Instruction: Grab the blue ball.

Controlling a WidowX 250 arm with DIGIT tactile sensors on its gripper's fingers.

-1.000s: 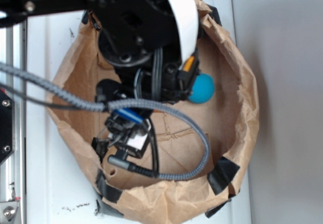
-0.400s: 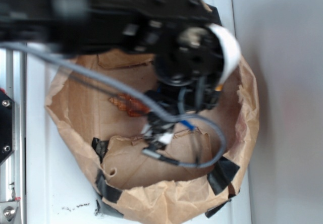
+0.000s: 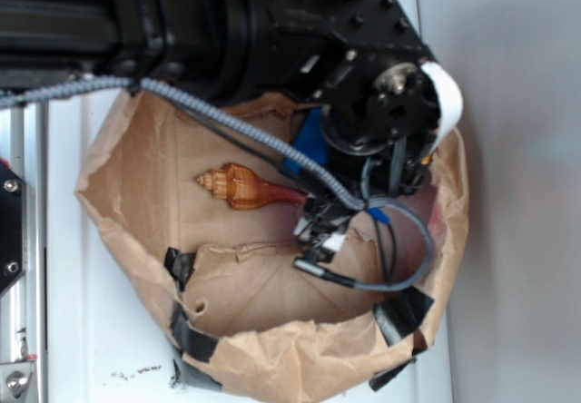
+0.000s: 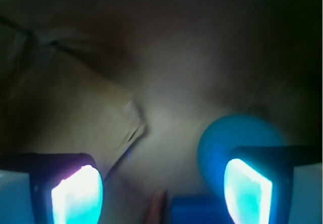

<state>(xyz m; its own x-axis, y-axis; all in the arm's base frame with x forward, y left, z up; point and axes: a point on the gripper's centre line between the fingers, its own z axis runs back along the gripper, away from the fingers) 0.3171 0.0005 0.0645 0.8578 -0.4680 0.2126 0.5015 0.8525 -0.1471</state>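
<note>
While the approach step is in hand and no grasp is yet made, I list what I hold in view: my gripper (image 4: pixel 161 188), fingers apart, both glowing pads low in the wrist view with bare brown paper between them; the small teal-blue round ball (image 4: pixel 237 135), lying on the floor of the crumpled brown paper bag (image 3: pixel 136 194), not centred between my fingers but partly behind the right-hand pad (image 4: pixel 247 188) of the wrist view; a brighter blue flat block (image 4: pixel 199 210), a sliver of it at the bottom edge just beside that pad; an orange-brown spiral seashell (image 3: pixel 241 188), on the bag floor with its narrow tip close to my fingers. Pose, exterior view: my black arm reaches in from the upper left over the bag's rim, wrist turned down into the right half of the bag, its bulk hiding the ball from that camera. Next move, as I judge it: shift sideways toward the ball until it sits between the pads, lower, then close; closing now would likely nudge it away.
</note>
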